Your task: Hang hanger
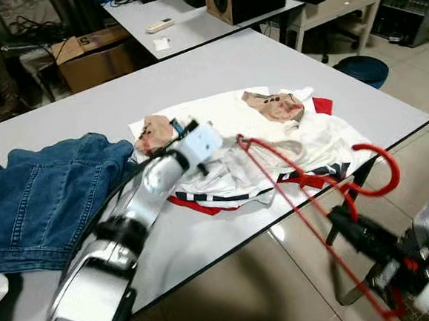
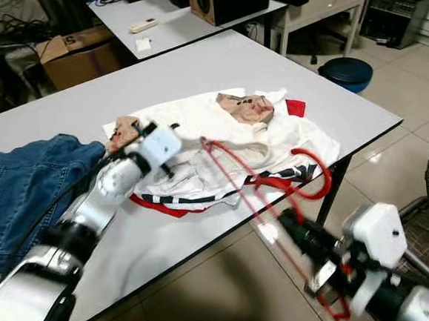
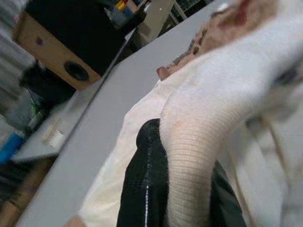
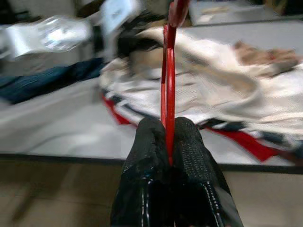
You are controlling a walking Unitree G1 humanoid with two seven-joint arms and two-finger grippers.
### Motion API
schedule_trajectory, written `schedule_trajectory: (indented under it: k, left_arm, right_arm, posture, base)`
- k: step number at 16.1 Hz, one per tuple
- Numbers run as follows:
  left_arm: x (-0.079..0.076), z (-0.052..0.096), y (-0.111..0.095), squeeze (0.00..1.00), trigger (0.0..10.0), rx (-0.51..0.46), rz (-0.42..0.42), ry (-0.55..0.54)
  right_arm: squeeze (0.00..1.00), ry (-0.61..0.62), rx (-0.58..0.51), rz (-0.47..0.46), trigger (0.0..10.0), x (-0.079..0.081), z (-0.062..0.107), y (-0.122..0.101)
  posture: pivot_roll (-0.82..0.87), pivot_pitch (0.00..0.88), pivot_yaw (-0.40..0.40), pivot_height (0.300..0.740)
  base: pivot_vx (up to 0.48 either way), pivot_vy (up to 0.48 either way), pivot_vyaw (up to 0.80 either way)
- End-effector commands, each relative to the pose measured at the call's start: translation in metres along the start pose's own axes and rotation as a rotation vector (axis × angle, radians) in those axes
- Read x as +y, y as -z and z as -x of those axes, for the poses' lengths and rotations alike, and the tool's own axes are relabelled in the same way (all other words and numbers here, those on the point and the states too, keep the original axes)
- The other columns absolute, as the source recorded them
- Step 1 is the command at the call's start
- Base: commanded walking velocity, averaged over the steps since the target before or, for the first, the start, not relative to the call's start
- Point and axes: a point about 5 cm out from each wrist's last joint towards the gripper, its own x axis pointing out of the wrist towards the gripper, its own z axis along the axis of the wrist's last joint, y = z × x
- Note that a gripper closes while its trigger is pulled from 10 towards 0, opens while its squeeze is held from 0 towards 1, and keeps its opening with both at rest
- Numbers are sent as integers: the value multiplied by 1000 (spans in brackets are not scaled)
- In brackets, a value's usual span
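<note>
A long grey laminate table (image 1: 84, 115) stands on a pale tiled floor, and near its front edge lies a heap of soft white knitted garment (image 1: 235, 133) over a red cloth with a black-and-white striped hem. Beside that heap, further along the table, lies a folded blue denim jacket (image 1: 46, 188). My left gripper (image 3: 182, 179) is pushed into the white knit, its black textured fingers (image 3: 144, 189) clenched on a ribbed cuff or collar, I judge to lift or spread the cloth for the hanger. My right gripper (image 4: 169, 137) hangs off the table's front edge, below the heap, both pads pinched tight on the thin red plastic hanger (image 1: 307, 198), whose curved hook sits beside the garment's edge and whose far corner is in the air above the white cloth.
</note>
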Motion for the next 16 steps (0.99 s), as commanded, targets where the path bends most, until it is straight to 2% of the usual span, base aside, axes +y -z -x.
schedule_trajectory:
  k: [1, 3, 5, 7, 10, 12, 14, 16]
  left_arm:
    - [7, -2, -2, 0, 0, 7, 44, -10]
    - [16, -9, -18, 0, 0, -36, 58, 17]
    - [24, -10, -28, 0, 0, -69, 66, 35]
    - [35, -8, -36, 0, 0, -103, 59, 52]
    - [45, -3, -46, 0, 0, -143, 43, 77]
    - [48, -2, -55, 0, 0, -168, 49, 85]
    - [48, -2, -60, 0, 0, -185, 45, 100]
    - [48, -2, -62, 0, 0, -191, 41, 100]
  right_arm:
    - [0, -38, 3, 0, 10000, 6, 0, -2]
    - [0, 52, 12, -17, 10000, -1, -11, 8]
    - [0, 141, 13, -35, 10000, -7, -21, 14]
    - [0, 231, 0, -99, 10000, -15, -29, 21]
    - [0, 233, -67, -192, 10000, -19, -43, 22]
    - [0, 196, -38, -241, 10000, -24, -56, 30]
    - [0, 158, -55, -310, 10000, -29, -66, 28]
    - [0, 145, 6, -338, 10000, -31, -69, 34]
  posture:
    - [-207, 27, 126, 740]
    - [-199, 24, 138, 740]
    - [-185, 19, 146, 740]
    - [-167, 14, 153, 740]
    - [-146, 12, 162, 740]
    - [-130, 6, 170, 740]
    - [-128, 3, 167, 740]
    - [-128, 4, 166, 740]
  base:
    - [0, 0, 0]
    - [0, 0, 0]
    - [0, 0, 0]
    - [0, 0, 0]
    - [0, 0, 0]
    - [0, 0, 0]
    - [0, 0, 0]
    - [0, 0, 0]
